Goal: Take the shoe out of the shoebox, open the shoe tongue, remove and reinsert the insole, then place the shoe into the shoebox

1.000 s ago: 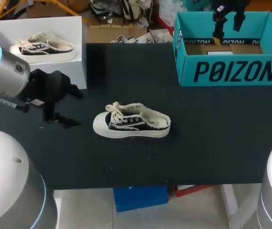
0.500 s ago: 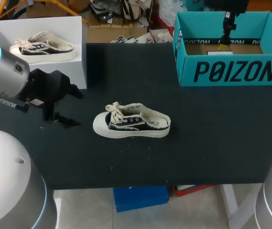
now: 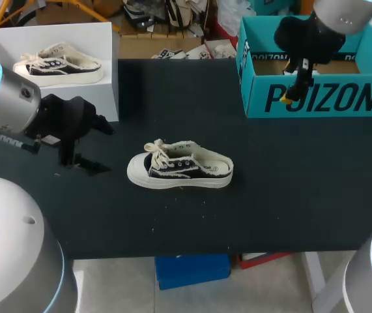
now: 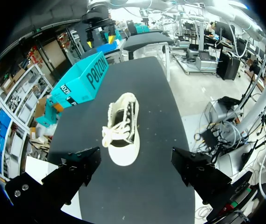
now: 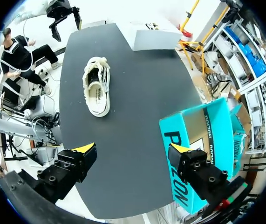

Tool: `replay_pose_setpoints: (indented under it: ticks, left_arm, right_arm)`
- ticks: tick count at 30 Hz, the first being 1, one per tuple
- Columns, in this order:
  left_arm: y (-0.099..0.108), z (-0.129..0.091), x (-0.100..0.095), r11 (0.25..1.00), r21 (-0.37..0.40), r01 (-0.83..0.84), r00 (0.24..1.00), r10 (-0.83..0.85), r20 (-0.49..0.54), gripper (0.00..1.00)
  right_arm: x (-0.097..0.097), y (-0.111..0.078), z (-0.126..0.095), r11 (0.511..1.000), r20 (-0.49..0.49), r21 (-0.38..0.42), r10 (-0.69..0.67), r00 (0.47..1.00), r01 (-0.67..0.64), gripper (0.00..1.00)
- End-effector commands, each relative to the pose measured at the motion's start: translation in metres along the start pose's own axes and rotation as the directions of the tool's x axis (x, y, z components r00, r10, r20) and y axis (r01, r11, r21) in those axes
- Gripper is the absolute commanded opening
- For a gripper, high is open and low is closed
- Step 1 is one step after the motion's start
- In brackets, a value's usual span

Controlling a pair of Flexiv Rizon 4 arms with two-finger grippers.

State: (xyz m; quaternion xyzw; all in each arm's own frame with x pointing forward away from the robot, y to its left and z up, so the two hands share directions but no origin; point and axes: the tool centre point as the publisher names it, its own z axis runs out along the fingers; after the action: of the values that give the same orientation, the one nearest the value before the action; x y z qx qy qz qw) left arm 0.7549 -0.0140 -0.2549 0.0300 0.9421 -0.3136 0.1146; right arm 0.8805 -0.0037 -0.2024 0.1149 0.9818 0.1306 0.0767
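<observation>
At the middle of the black table [image 3: 290, 195], outside the teal shoebox [image 3: 316, 99], the shoe [image 3: 180, 172] stands upright on its thick cream sole. It shows a black canvas upper, frayed cream trim and cream laces tied in a bow, toe toward the left arm's side. The left gripper [image 4: 135, 158] sits off the toe end, apart from it, jaws spread and empty; the right gripper [image 5: 133, 150] hangs at the shoebox's front wall, jaws likewise spread, holding nothing.
</observation>
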Motion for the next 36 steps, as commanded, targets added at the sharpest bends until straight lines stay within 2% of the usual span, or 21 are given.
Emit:
replay_pose_setpoints:
  ticks: [1,13,17,18,22,31,36]
  left_arm:
    - [0.001,0.001,0.001,1.0,0.0,-0.002,1.0,0.002,0.003,1.0]
    - [0.001,0.001,0.001,1.0,0.0,-0.002,1.0,0.002,0.003,1.0]
    - [0.001,0.001,0.001,1.0,0.0,-0.002,1.0,0.002,0.003,1.0]
    - [0.001,0.001,0.001,1.0,0.0,-0.002,1.0,0.002,0.003,1.0]
    - [0.001,0.001,0.001,1.0,0.0,-0.002,1.0,0.002,0.003,1.0]
    - [0.001,0.001,0.001,1.0,0.0,-0.002,1.0,0.002,0.003,1.0]
    - [0.001,0.001,0.001,1.0,0.0,-0.002,1.0,0.002,0.003,1.0]
  right_arm:
    - [0.016,-0.005,0.005,0.994,0.102,-0.108,0.007,0.995,0.004,1.0]
    - [0.016,-0.005,0.005,0.994,0.102,-0.108,0.007,0.995,0.004,1.0]
    - [0.024,0.001,0.019,0.953,0.104,-0.304,0.047,0.994,-0.013,1.0]
    - [0.026,0.002,0.023,0.944,0.097,-0.329,0.051,0.994,-0.016,1.0]
    - [0.034,0.005,0.034,0.913,0.078,-0.408,0.051,0.996,-0.015,1.0]
    - [0.05,0.018,0.053,0.849,0.108,-0.526,0.003,0.994,0.055,1.0]
    - [0.062,0.028,0.068,0.815,0.09,-0.575,-0.029,0.995,0.076,1.0]
